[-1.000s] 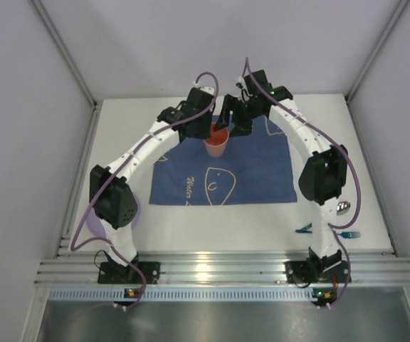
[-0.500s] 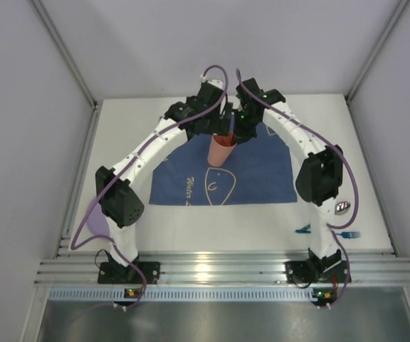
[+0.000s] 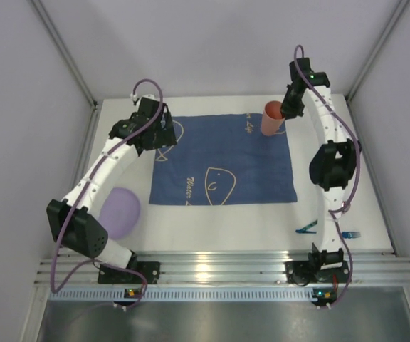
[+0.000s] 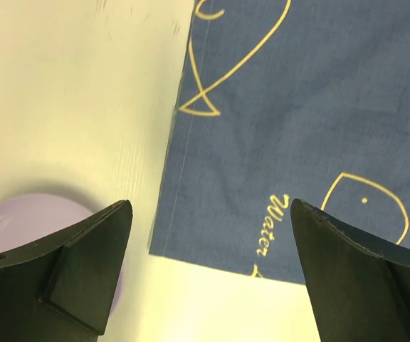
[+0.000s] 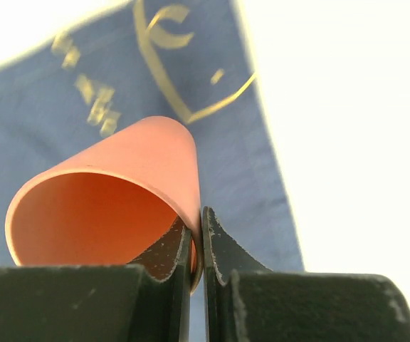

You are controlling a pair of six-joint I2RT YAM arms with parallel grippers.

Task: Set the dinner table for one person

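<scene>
An orange cup [image 3: 271, 118] is at the back right corner of the dark-blue cloth [image 3: 223, 160] on the white dinner table [image 3: 212, 224]. My right gripper [image 3: 285, 110] is shut on its rim. In the right wrist view one finger is inside the cup [image 5: 141, 157] and one outside, with the right gripper [image 5: 196, 221] pinching the wall. The cup leans over the cloth [image 5: 62, 92]. My left gripper [image 3: 155, 130] is open above the cloth's back left corner and holds nothing. The left wrist view has the left gripper [image 4: 211, 206] over the cloth edge [image 4: 297, 107], with a lilac plate [image 4: 27, 221] beside it.
The lilac plate [image 3: 119, 211] lies on the table left of the cloth. Blue cutlery lies at the front right by the right arm's base. A ribbed aluminium rail [image 3: 212, 271] runs along the near edge. Grey walls enclose the table.
Both grippers were at the cup over the cloth's back middle. The left one let go, opened and swung left. The right one shut on the cup and carried it to the back right corner.
</scene>
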